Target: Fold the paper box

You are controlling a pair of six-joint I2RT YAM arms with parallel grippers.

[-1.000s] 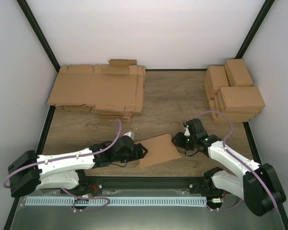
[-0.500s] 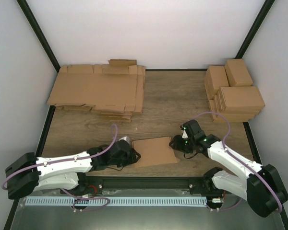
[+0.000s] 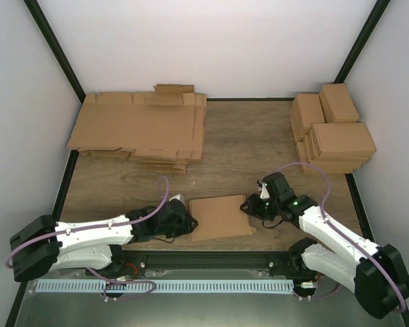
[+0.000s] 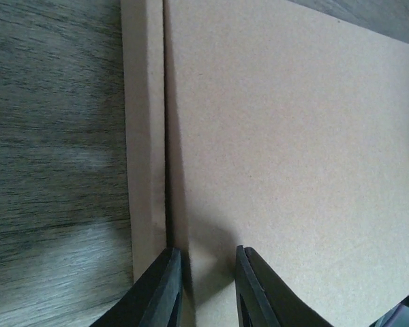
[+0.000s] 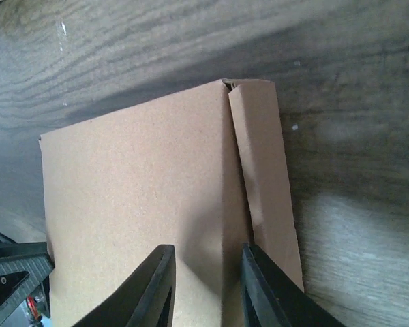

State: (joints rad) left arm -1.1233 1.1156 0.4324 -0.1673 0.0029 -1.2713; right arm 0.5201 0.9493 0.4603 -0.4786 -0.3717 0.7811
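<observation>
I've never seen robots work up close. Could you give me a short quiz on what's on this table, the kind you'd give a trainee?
1. True or false: the plain brown cardboard paper box lies between the left claw and the right claw.
2. Where is the pile of flat brown cardboard sheets? A) the far left of the wooden table; B) the far right; C) next to the arms' bases.
3. Fill in: the stacked closed brown boxes sit at the table's far ____ corner.
Key: 1 true; 2 A; 3 right.
</observation>
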